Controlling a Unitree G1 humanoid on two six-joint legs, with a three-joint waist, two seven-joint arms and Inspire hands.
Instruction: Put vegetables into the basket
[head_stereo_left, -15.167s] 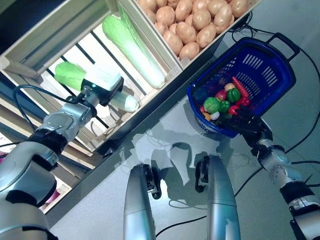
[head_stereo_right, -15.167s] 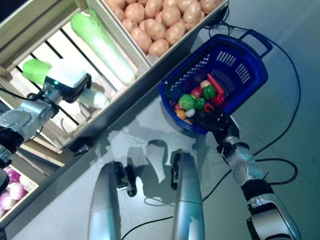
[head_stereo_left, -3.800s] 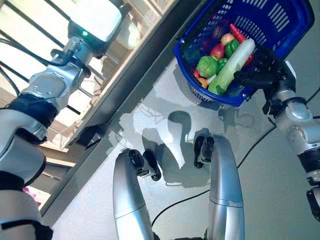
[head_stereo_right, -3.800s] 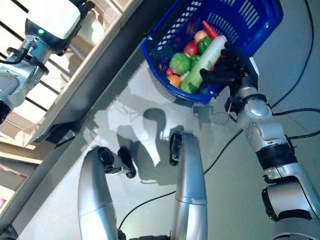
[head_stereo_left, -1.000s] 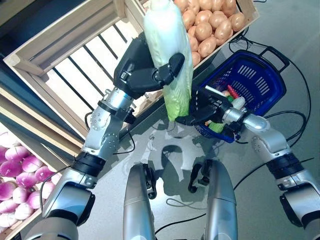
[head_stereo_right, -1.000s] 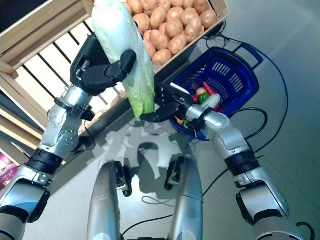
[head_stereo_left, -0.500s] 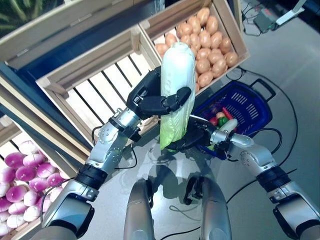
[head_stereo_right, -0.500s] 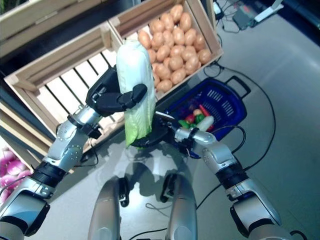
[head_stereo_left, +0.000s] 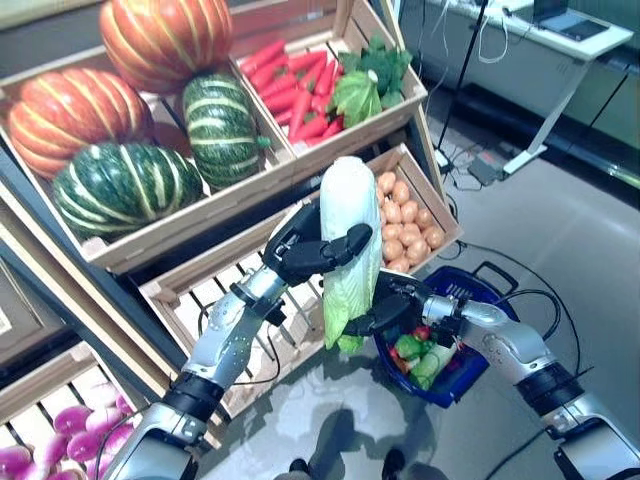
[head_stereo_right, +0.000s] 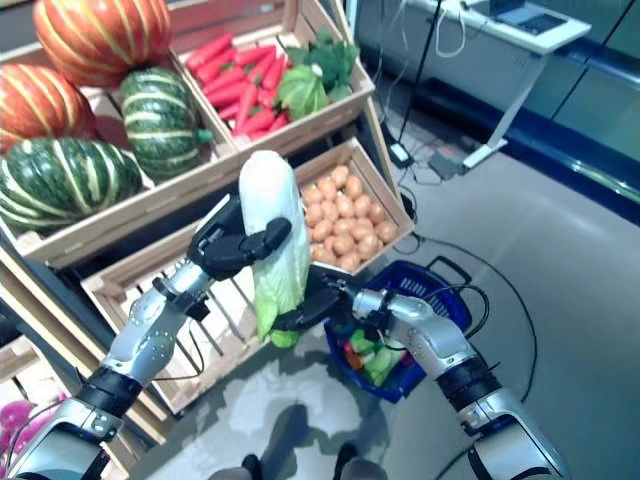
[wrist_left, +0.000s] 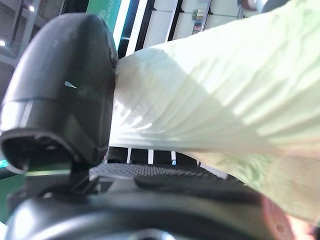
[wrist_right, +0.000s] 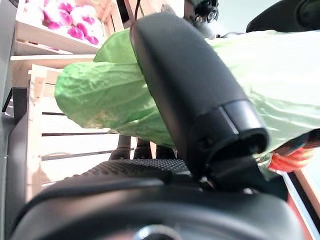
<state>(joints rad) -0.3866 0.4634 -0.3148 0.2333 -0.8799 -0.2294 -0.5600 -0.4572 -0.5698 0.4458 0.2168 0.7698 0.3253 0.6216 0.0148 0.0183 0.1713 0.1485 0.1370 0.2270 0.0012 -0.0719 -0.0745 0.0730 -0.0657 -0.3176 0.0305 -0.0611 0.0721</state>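
Note:
My left hand (head_stereo_left: 315, 250) is shut on a long pale napa cabbage (head_stereo_left: 348, 215) and holds it upright in front of the wooden stand. Its thumb (wrist_left: 60, 100) presses on the white stalk (wrist_left: 225, 100). My right hand (head_stereo_left: 385, 312) is at the cabbage's green leafy lower end, with its thumb (wrist_right: 190, 90) curled over the leaves (wrist_right: 100, 100). The blue plastic basket (head_stereo_left: 482, 296) stands on the floor just right of and below both hands. In it lie a round green vegetable (head_stereo_left: 408, 347), a red one and a long pale green one (head_stereo_left: 432, 362).
The tiered wooden stand (head_stereo_left: 200, 225) rises at the left and behind the hands; its lower crate corner (head_stereo_left: 440, 215) is close to the basket. A white desk on a stand (head_stereo_left: 560, 60) is at the far right, with open grey floor (head_stereo_left: 580, 250) before it.
The camera has tilted up, so the stand's upper crates have come into view. The cabbage stays upright in my left hand with my right hand at its lower end.

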